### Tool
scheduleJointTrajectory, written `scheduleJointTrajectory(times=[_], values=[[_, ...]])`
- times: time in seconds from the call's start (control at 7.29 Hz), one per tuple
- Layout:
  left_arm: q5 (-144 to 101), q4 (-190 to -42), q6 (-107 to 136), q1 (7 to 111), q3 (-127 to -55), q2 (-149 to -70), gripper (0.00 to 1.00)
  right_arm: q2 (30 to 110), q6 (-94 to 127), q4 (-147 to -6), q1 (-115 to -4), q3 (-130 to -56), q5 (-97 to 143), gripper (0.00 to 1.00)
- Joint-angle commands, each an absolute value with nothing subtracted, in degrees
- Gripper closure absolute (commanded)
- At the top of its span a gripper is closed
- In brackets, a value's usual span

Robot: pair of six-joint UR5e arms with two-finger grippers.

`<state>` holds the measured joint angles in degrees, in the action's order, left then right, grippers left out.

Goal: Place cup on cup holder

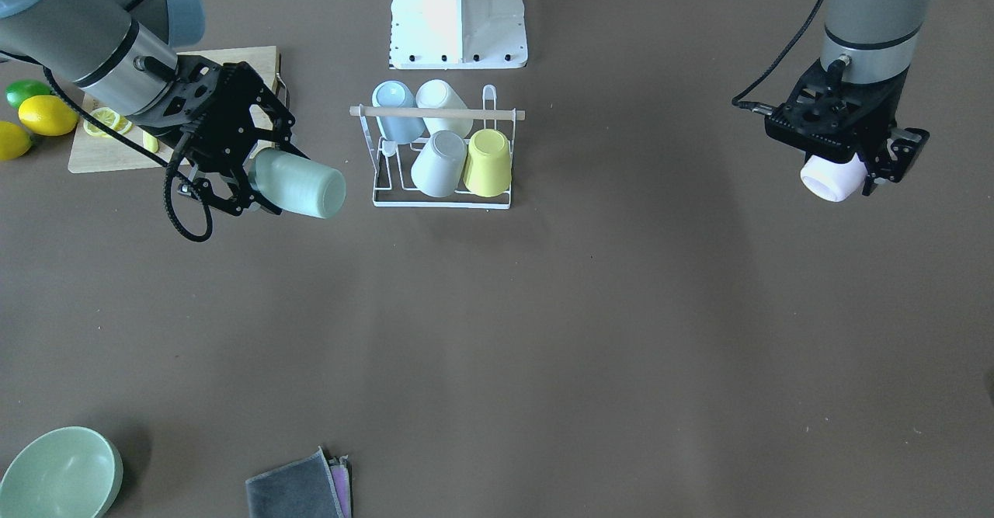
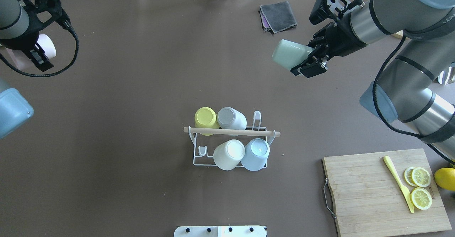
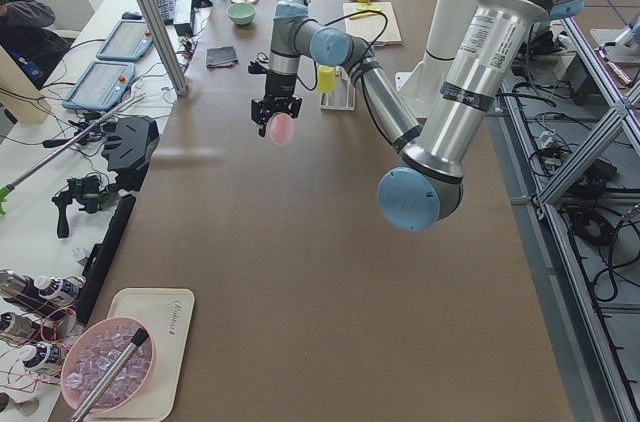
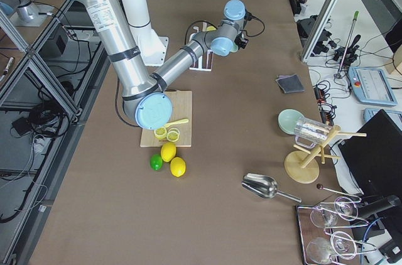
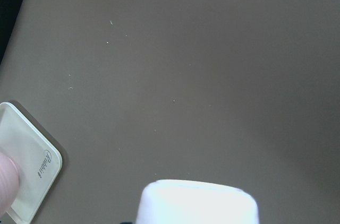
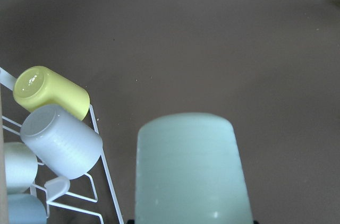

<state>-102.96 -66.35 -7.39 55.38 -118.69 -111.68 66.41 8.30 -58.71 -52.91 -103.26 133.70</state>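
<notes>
Holds a pale green cup (image 1: pixel 307 185) clamped sideways in the right gripper (image 1: pixel 260 180), in the air near the cup holder (image 1: pixel 497 114), not touching it. Holds a pale pink cup (image 1: pixel 832 179) clamped in the left gripper (image 1: pixel 850 167), well apart from the holder. Shows a yellow cup (image 1: pixel 488 162), grey cup (image 1: pixel 439 162), white cup (image 1: pixel 443 97) and blue cup (image 1: pixel 404 126) on the holder.

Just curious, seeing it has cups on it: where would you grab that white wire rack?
By the wooden rod across the top of the cup holder, near its middle, coming straight down. The rod lies level above the four cups, so there is room to close across it and the load stays balanced.
</notes>
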Motion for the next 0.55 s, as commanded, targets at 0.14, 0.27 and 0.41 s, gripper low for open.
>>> scheduleJointTrajectory(times=[0.14,0.27,0.41], values=[[-110.91,-93.74,-5.80,55.20,-117.79,-102.78,0.43,69.86,22.56,-29.53,-52.91,-97.14,132.81,0.65],[-111.09,-105.87,-5.71,55.11,-115.51,-100.57,0.44,70.48,24.07,-23.88,-52.74,-95.47,131.41,0.65],[-113.09,-118.09,-5.45,55.02,-112.18,-99.33,0.44,70.40,24.17,-19.47,-52.39,-93.88,129.57,0.65]])
